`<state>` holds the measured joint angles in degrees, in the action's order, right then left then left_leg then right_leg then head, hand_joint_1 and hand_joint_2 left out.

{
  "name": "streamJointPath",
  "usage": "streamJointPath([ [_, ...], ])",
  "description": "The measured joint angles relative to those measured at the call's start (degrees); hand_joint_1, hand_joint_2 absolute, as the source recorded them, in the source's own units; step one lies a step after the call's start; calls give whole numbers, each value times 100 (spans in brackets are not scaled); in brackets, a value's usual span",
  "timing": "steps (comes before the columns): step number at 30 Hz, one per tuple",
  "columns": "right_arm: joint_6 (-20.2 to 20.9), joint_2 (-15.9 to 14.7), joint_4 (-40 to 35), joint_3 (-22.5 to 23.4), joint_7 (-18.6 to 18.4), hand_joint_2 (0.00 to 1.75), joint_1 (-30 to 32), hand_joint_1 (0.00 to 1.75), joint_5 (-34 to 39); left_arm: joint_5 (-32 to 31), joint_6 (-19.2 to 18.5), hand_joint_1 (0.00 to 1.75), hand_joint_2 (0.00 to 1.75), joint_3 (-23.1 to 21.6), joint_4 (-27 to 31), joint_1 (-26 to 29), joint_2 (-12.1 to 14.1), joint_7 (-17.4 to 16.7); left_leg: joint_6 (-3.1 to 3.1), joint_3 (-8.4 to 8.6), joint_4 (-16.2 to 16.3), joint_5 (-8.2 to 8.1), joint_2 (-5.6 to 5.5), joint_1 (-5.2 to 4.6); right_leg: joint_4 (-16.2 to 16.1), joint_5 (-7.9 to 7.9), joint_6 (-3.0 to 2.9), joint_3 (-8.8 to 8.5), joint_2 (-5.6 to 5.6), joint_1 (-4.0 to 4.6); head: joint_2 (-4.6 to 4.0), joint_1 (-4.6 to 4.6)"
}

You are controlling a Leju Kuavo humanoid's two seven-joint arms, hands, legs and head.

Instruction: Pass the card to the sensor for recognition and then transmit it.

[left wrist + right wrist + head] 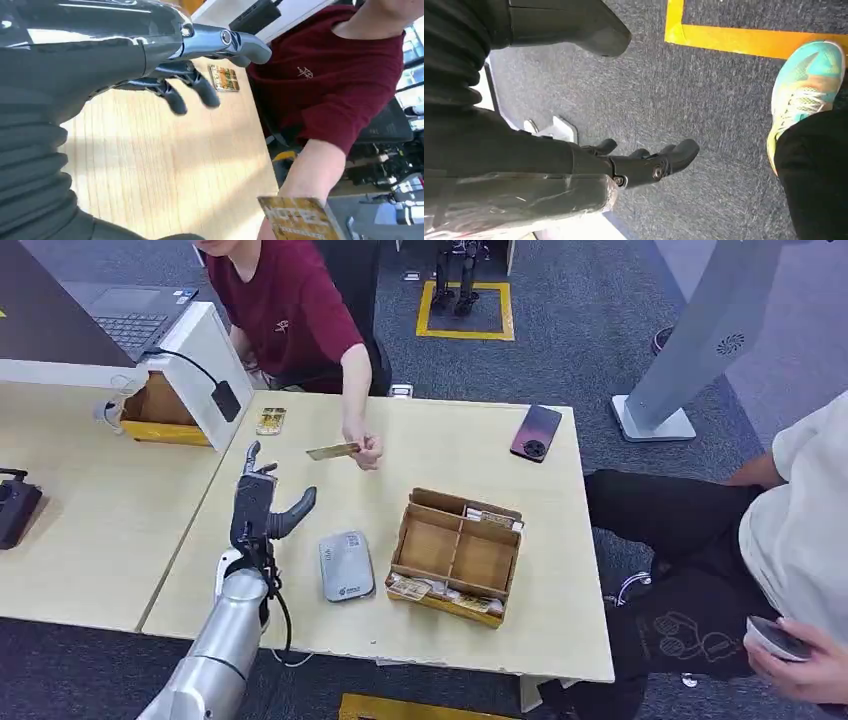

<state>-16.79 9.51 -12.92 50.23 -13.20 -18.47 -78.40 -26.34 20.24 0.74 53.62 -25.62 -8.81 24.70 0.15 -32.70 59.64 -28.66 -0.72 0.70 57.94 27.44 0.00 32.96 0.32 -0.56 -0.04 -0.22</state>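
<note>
Head view: the left hand point(262, 502) is raised over the wooden table point(300, 620), fingers spread apart, holding nothing. A person in a red shirt point(290, 305) holds out a gold card point(333, 451) just past the hand, not touching it. The grey sensor point(346, 565) lies flat on the table beside the arm, next to a cardboard box point(457, 555). The right hand point(644, 162) hangs above grey carpet; its fingers look nearly straight, maybe empty.
</note>
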Motion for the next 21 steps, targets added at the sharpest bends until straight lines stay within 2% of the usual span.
streamJointPath([
  [2,0,7,0,0,2,175,0,0,4,59,-88,0,175,4,13,1,-13,-18,0,0,0,0,0,0,0,0,0,0,0,0,0,2],
  [5,0,7,0,0,39,175,0,0,26,142,-539,0,175,4,55,25,-22,-46,0,-1,0,0,0,0,0,0,0,0,0,0,0,-2],
  [8,0,7,0,2,77,175,4,0,39,166,-895,0,175,-7,162,131,-20,110,0,0,0,0,1,0,0,0,0,0,1,0,0,0],
  [11,7,4,0,26,138,175,17,0,103,356,-1627,0,175,-131,648,487,61,446,0,0,0,-1,5,0,-1,1,0,3,4,0,0,0],
  [16,7,-9,-2,70,179,175,73,0,162,701,-2452,0,175,-485,1649,1124,179,575,1,-4,-1,-2,4,0,-1,3,1,8,4,0,0,0],
  [18,9,-24,-9,112,208,175,97,0,214,706,-2562,0,175,-667,2009,1314,216,616,1,-6,-1,-2,3,0,-2,3,1,9,3,0,0,0],
  [21,17,-63,-9,160,245,175,127,0,234,393,-2452,0,175,-1008,2455,1547,262,778,1,-6,-1,-2,3,-1,-3,3,1,8,3,-1,0,2],
])
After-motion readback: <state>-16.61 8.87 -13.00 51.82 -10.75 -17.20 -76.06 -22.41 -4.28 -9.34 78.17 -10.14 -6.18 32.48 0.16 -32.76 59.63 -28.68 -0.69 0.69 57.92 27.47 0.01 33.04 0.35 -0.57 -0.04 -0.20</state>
